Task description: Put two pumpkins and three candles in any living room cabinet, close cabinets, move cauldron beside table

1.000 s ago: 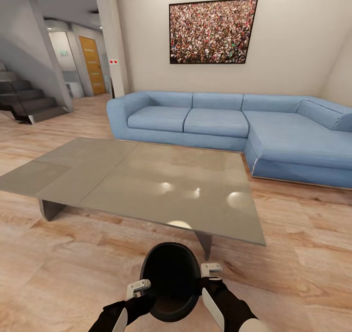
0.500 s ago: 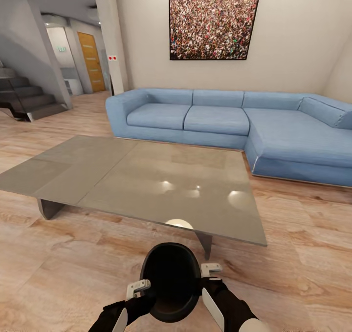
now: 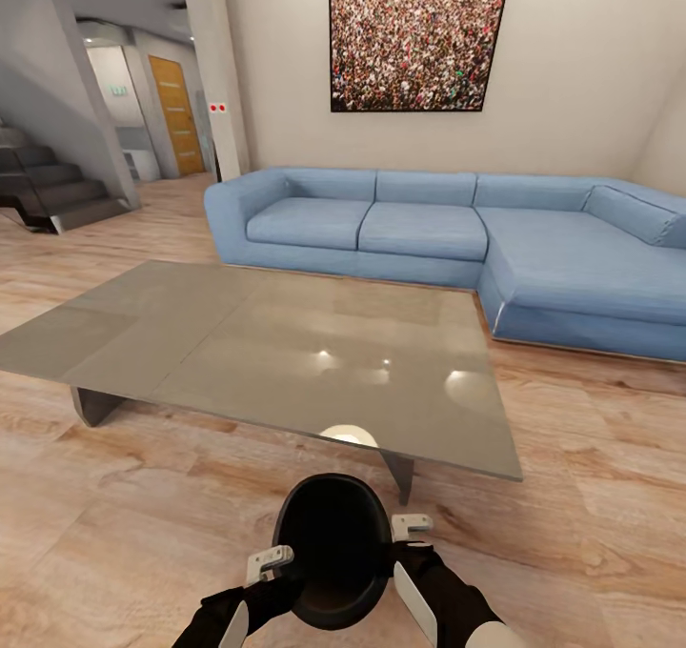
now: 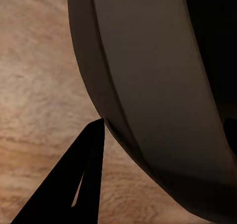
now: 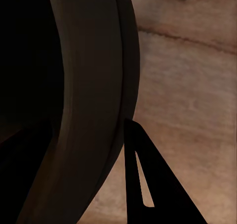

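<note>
Cauldron [image 3: 334, 550] carried low over plank floor [image 3: 124, 524], just short of table [image 3: 286, 362] near edge. Left gripper [image 3: 272, 564] and right gripper [image 3: 412, 526] each closed on rim, one finger [image 4: 74, 184] seen outside wall, other hidden inside pot. Risk judged: thin rim grip may slip if arms are lowered unevenly; pot may tip or strike table leg [image 3: 398, 476]. Sofa [image 3: 457, 238] well apart.

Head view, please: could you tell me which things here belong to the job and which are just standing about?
Job: cauldron, held between left gripper and right gripper; grey table.
Standing about: blue sofa, wall picture, stairs, orange door.
</note>
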You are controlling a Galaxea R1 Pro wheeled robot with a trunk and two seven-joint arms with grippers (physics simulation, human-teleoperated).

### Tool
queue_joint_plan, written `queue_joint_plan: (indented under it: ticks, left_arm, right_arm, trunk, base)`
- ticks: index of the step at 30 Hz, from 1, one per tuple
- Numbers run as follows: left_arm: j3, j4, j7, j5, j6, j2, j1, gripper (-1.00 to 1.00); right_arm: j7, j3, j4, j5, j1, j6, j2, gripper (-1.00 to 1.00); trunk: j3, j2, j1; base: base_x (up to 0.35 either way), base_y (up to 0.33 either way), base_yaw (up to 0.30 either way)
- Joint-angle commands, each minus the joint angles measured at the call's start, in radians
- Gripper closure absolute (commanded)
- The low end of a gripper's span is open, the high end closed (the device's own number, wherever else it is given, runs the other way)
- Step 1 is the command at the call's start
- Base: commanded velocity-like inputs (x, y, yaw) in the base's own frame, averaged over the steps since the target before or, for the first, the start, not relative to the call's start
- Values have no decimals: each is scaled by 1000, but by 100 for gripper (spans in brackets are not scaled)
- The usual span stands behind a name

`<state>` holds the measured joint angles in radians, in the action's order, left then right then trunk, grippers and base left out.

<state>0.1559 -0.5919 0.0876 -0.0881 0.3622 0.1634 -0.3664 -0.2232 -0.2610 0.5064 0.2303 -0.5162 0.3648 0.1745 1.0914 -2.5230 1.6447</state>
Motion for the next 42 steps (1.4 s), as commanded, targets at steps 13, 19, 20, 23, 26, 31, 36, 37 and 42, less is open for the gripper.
queue_joint_plan:
  ticks: [13,19,20,23,26,31,36,37,42]
  left_arm:
    - [4,-11,0,-41,1,-1,0,100]
    - [5,-14,0,-41,1,-1,0,100]
    - [5,-13,0,-41,1,-1,0,100]
    - [5,-13,0,-41,2,-1,0,100]
    - [5,-14,0,-41,1,-1,0,100]
    - [5,-14,0,-41,3,-1,0,100]
    - [4,-15,0,-41,17,-1,0,100]
    - [4,-16,0,-41,21,-2,0,100]
    - [5,-19,0,-42,26,-2,0,100]
  right_arm:
    - [46,-4,3,9,-1,-20,0,100]
    - [46,-4,3,9,-1,-20,0,100]
    - [46,-4,3,9,-1,-20,0,100]
    - [47,-4,3,9,-1,-20,0,100]
    - [47,-4,3,9,-1,-20,0,100]
    - [45,-4,3,9,-1,-20,0,100]
    - [45,-4,3,9,-1,-20,0,100]
    - [45,-4,3,9,-1,-20,0,100]
    - [45,-4,3,9,-1,-20,0,100]
  trunk:
    - [8,-1,1]
    - [11,-1,1]
    - [11,-1,1]
    - [11,-1,1]
    - [11,-1,1]
    - [11,-1,1]
    - [27,-2,3]
    - [31,-2,3]
    - [39,-2,4]
  base:
    - [64,0,0]
    - [0,0,0]
    - [0,0,0]
    - [0,0,0]
    - [0,0,0]
    - [0,0,0]
    - [0,0,0]
    - [0,0,0]
    - [0,0,0]
